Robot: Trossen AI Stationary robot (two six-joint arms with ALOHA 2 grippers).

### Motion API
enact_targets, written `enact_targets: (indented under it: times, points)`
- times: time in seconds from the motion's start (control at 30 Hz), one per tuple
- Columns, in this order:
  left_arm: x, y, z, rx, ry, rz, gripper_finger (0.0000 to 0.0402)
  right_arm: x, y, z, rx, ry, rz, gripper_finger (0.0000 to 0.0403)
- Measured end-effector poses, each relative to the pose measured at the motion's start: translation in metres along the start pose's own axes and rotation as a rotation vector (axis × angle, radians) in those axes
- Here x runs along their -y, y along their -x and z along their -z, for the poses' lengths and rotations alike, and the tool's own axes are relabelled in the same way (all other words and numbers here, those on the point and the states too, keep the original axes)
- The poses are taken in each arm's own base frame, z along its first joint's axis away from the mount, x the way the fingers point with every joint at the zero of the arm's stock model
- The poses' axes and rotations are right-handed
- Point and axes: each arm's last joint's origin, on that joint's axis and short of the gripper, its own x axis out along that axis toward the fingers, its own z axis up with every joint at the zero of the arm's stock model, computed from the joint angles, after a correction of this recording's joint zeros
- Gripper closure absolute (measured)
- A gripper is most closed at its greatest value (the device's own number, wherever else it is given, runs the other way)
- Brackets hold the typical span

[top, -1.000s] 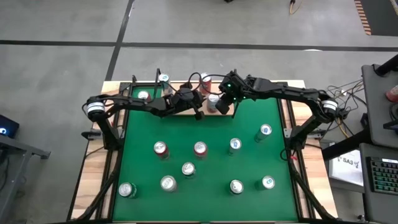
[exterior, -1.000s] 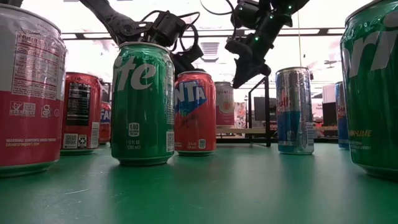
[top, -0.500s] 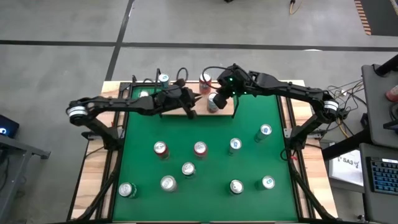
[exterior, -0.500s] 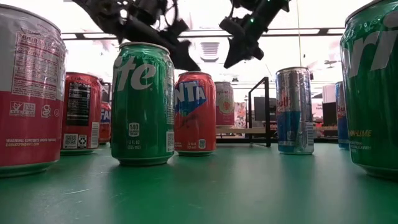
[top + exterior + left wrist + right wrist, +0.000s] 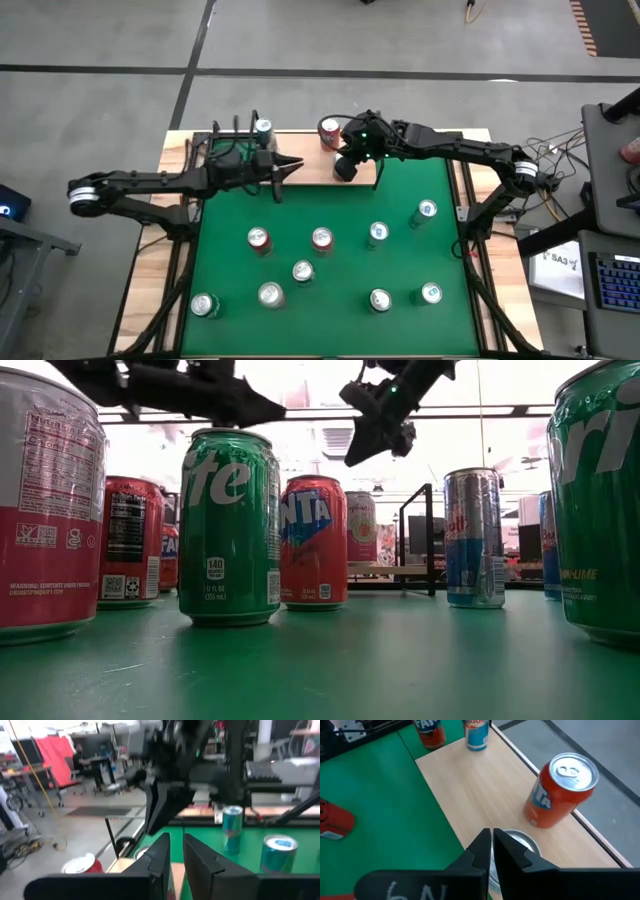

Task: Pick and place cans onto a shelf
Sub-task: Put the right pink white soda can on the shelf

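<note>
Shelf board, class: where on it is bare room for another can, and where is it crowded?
On the light-wood shelf board, bare wood runs between the orange can at one end and the red can and blue can at the other. It is crowded beside the orange can, where a silver-topped can stands under the right gripper.

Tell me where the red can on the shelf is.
In the high view, the red can stands on the shelf at the table's far edge, just left of the right tool.
</note>
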Motion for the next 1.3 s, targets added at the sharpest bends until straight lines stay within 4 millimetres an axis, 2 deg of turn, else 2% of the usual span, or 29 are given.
enact_targets:
  times: [0.23, 0.37, 0.73, 1.3]
  points:
    - [0.000, 0.026, -0.002, 0.091, 0.027, -0.007, 0.0365, -0.002, -0.013, 0.006, -0.055, -0.013, 0.006, 0.0390]
    - [0.000, 0.035, -0.002, 0.106, 0.030, -0.009, 0.0365, -0.001, -0.020, 0.011, -0.095, -0.014, 0.015, 0.0390]
    - [0.000, 0.038, 0.001, 0.102, 0.030, -0.009, 0.0365, -0.001, -0.038, 0.016, -0.132, -0.012, 0.038, 0.0390]
    - [0.000, 0.036, 0.002, 0.098, 0.030, -0.008, 0.0365, 0.013, -0.039, 0.015, -0.120, 0.005, 0.184, 0.0390]
